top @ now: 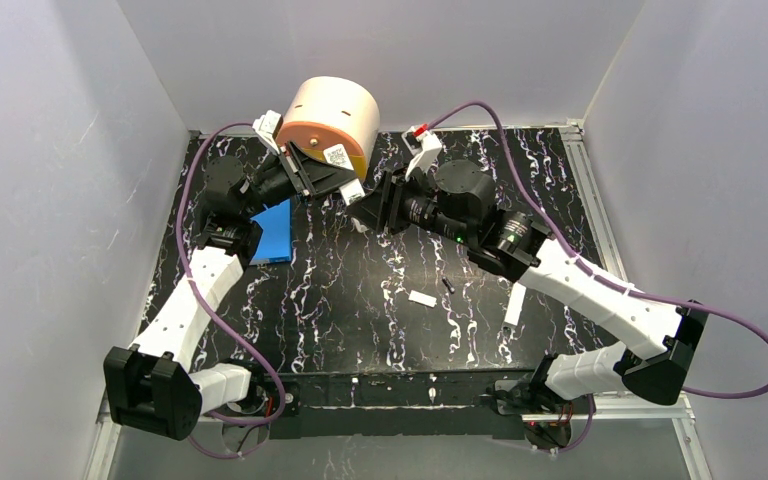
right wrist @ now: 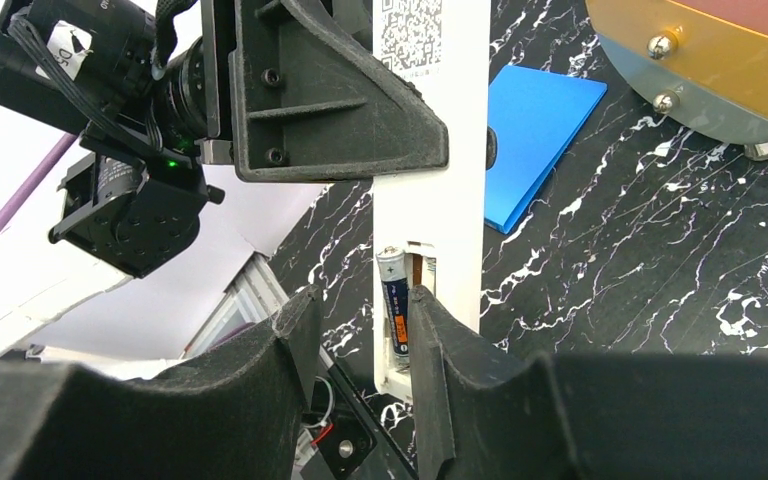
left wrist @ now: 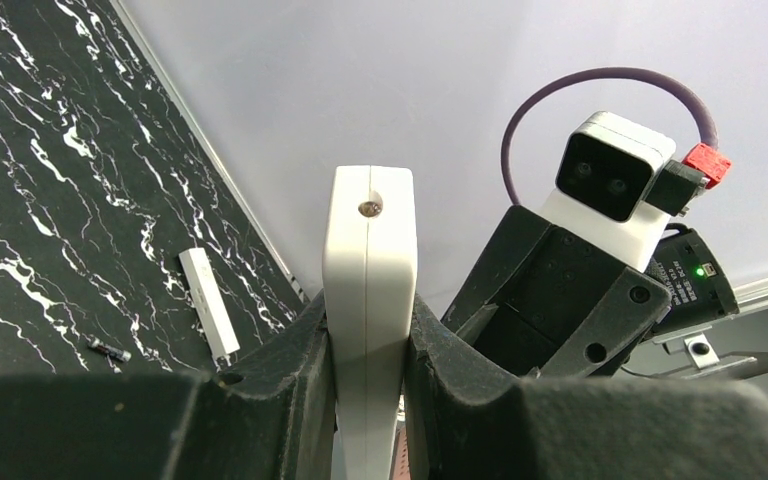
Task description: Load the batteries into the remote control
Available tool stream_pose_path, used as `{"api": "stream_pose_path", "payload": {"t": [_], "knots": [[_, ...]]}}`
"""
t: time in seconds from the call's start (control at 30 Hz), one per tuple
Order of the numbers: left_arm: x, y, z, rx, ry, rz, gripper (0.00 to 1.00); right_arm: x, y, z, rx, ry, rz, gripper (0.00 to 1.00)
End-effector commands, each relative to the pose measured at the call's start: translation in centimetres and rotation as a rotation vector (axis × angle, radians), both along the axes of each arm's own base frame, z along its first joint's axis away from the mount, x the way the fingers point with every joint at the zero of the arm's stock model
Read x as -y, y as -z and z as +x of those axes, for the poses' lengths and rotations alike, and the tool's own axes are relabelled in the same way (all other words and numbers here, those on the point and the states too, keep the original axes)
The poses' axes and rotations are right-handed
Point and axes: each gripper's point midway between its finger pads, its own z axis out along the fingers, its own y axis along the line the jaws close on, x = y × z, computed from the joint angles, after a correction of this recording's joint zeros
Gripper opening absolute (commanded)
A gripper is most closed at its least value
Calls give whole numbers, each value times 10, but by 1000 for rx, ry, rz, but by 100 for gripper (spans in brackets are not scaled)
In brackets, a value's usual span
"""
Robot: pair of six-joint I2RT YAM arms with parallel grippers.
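Observation:
My left gripper (top: 332,176) is shut on the white remote control (left wrist: 368,262) and holds it edge-up above the table's far middle. In the right wrist view the remote's back (right wrist: 430,170) faces me, with a square code label and its battery bay uncovered. One battery (right wrist: 394,300) sits in the bay's left slot. My right gripper (right wrist: 360,325) is open just in front of that bay, its right finger (right wrist: 438,350) beside the battery. The second battery (top: 448,284) lies loose on the table and also shows in the left wrist view (left wrist: 108,349).
A small white cover piece (top: 422,298) lies left of the loose battery. A long white bar (top: 513,307) lies to its right. A blue flat pad (top: 275,232) is at the left. A peach cylinder on metal feet (top: 332,118) stands at the back.

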Motion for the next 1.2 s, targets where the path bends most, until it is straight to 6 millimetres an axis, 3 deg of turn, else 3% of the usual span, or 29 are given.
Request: {"api": "stream_pose_path", "payload": {"t": [0.0, 0.1, 0.23, 0.33, 0.43, 0.53, 0.67, 0.93, 1.17], "knots": [[1, -20, -7, 69, 18, -13, 0, 12, -14, 7, 28, 73, 22, 46], [1, -21, -5, 72, 16, -13, 0, 21, -34, 8, 55, 107, 76, 55], [1, -24, -1, 85, 8, -11, 0, 28, -79, -10, 104, 49, 247, 74], [1, -29, 3, 100, -10, -15, 0, 37, -95, -13, 100, 69, 327, 80], [-1, -38, 8, 116, -45, -25, 0, 50, -89, -2, 25, 173, 370, 83], [-5, -49, 13, 134, -88, -41, 0, 67, -60, 16, -129, 343, 423, 87], [-9, -62, 17, 132, -136, -73, 0, 66, -34, 20, -262, 387, 484, 94], [-11, -55, 24, 39, -159, -121, 0, 20, -53, 17, -318, 218, 613, 99], [-10, -56, 18, 53, -142, -123, 0, 7, -53, 25, -377, 222, 653, 99]]}}
